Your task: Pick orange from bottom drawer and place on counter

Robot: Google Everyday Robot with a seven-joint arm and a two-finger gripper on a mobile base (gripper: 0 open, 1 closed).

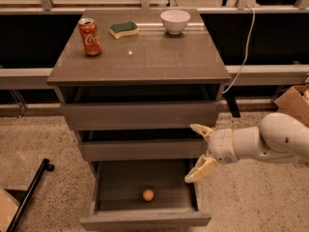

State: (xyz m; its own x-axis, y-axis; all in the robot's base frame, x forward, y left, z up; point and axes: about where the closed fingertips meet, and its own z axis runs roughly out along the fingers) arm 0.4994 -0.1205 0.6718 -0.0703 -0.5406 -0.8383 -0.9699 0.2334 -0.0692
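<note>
A red soda can (90, 36), green sponge (123, 29) and white bowl (175, 21) stand apart, a white cable (246, 47) nearby.

Open bottom drawer (145, 221); pincer (190, 153) at rim

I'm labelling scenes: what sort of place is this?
Likely an office-type test space: drawer cabinet, speckled floor, soda can and sponge on the counter. Gripper open beside the bottom drawer.

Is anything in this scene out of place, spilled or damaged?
Only the orange ball stands out: it lies alone in the open bottom drawer. Nothing looks spilled or damaged. The open gripper hangs at the drawer's right side.
</note>
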